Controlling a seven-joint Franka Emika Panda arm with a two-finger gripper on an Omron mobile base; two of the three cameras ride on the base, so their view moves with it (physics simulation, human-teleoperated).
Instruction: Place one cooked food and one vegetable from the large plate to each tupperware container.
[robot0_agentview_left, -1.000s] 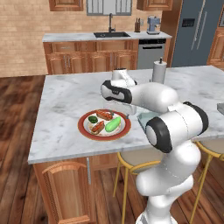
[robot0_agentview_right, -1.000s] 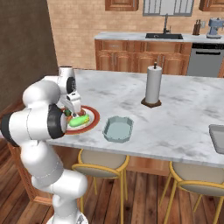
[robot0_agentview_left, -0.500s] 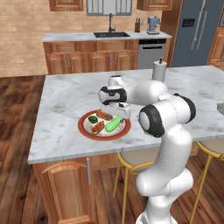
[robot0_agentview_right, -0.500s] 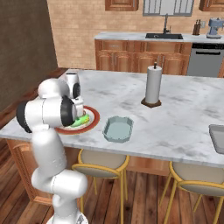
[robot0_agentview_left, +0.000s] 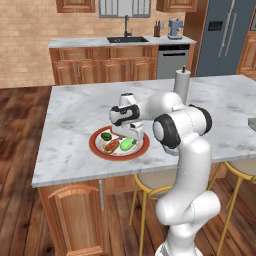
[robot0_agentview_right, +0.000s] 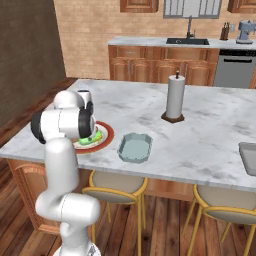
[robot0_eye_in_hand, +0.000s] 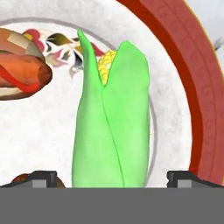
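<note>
The large plate (robot0_agentview_left: 101, 149) sits at the centre left of the left base view, near the front edge of the marble counter (robot0_agentview_left: 70, 125): round, white inside, with a wide red-brown rim. On it lie a dark green vegetable (robot0_agentview_left: 106, 136), two hot dogs (robot0_agentview_left: 112, 145) and a corn cob (robot0_agentview_left: 128, 144) in its bright green husk.

In the hand view the corn cob (robot0_eye_in_hand: 113, 127) runs up the middle of the frame, yellow kernels showing at the top where the husk splits, with a hot dog (robot0_eye_in_hand: 22, 72) at the upper left and the plate's rim (robot0_eye_in_hand: 192, 87) curving down the right side (a small flower pattern shows on the white).

The gripper (robot0_agentview_left: 129, 134) hangs low over the plate, its fingertips (robot0_eye_in_hand: 43, 178) spread wide to either side of the corn, not closed on it.

In the right base view the pale blue-grey container (robot0_agentview_right: 135, 147) lies just right of the plate (robot0_agentview_right: 106, 135), and the darker grey container (robot0_agentview_right: 248, 157) is at the right edge.
</note>
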